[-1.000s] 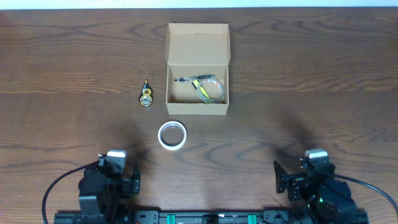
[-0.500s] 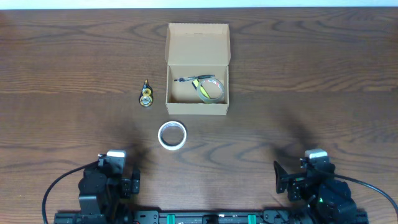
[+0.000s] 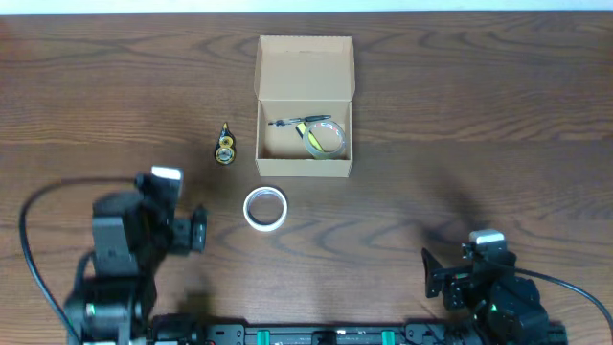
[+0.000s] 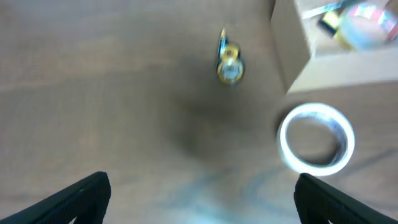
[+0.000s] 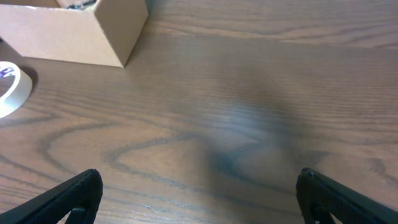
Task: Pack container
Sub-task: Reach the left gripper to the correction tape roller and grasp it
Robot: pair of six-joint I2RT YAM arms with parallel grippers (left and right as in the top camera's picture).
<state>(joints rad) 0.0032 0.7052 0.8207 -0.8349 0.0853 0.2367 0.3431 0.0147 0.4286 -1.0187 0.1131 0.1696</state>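
Left wrist view, left tool (image 4: 202, 194) spread — container (image 4: 348, 73) ahead-right, apart, right tool (image 5: 199, 198) spread too

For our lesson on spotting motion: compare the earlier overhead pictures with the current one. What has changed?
The left gripper moved forward over the table, towards the small yellow item, fingers open, holding nothing. The right gripper, container and small yellow item stayed put.
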